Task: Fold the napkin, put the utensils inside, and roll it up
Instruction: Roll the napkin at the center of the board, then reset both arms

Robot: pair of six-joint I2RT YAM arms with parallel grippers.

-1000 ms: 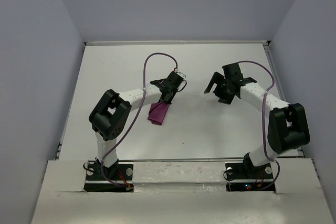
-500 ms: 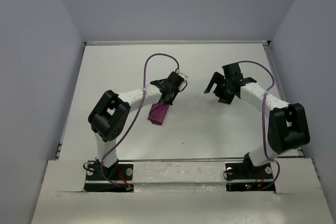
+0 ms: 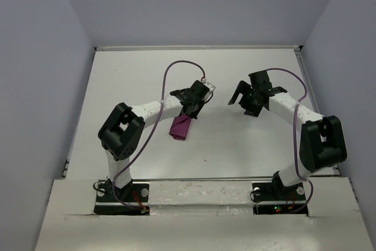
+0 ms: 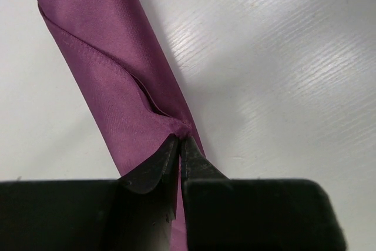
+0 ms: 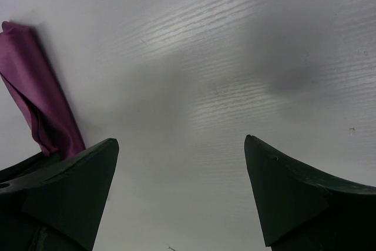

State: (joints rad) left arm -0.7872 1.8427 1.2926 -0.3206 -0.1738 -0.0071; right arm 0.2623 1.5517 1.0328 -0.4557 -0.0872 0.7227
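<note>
The napkin (image 3: 180, 127) is a narrow plum-purple roll lying under my left gripper (image 3: 188, 112) near the middle of the white table (image 3: 129, 80). In the left wrist view the left gripper (image 4: 181, 139) is shut, its tips pinching a fold partway along the napkin (image 4: 111, 69), which runs away to the upper left. My right gripper (image 3: 241, 105) hovers to the right of the roll, apart from it. It stands wide open (image 5: 181, 140) with only bare table between its fingers. The napkin's end (image 5: 35, 92) shows at that view's left edge. No utensils are in view.
Purple cables (image 3: 167, 72) loop above each arm. Grey walls (image 3: 41, 86) close the table on the left, back and right. A small dark speck (image 3: 205, 160) lies on the table in front of the napkin.
My left gripper has shifted slightly to the right, pulling the napkin roll with it. The right arm has not moved.
</note>
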